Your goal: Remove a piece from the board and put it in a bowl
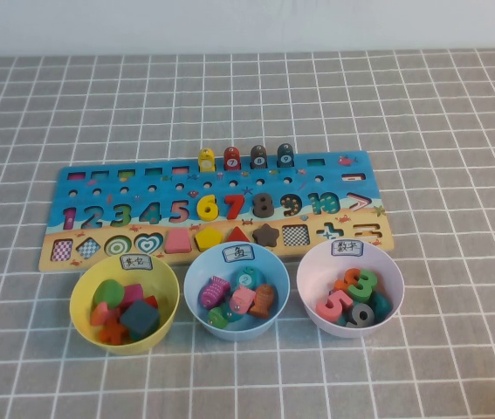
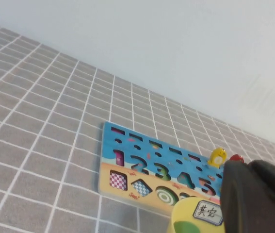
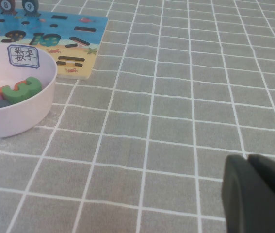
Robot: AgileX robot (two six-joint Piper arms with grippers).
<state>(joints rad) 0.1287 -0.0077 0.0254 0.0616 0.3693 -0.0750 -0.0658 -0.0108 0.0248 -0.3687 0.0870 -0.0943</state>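
Note:
The salmon-pink square piece [image 1: 177, 240] sits in its cut-out in the board's front row, left of the yellow pentagon. The blue and tan board [image 1: 216, 208] lies across the middle of the table and also shows in the left wrist view [image 2: 147, 167]. The yellow bowl [image 1: 84, 307] with its white label stands in front of the board's left end, holding several shape blocks. Neither arm shows in the high view. My left gripper [image 2: 249, 167] is shut and empty, in front of the yellow bowl. My right gripper [image 3: 248, 159] is shut and empty over bare cloth, right of the pale pink bowl.
A light blue bowl [image 1: 196, 278] with fish pieces and a pale pink bowl [image 1: 310, 288] with number pieces stand in front of the board; the pink bowl also shows in the right wrist view [image 3: 25, 114]. Several pegs [image 1: 245, 157] stand on the board's far edge. A grey checked cloth covers the table.

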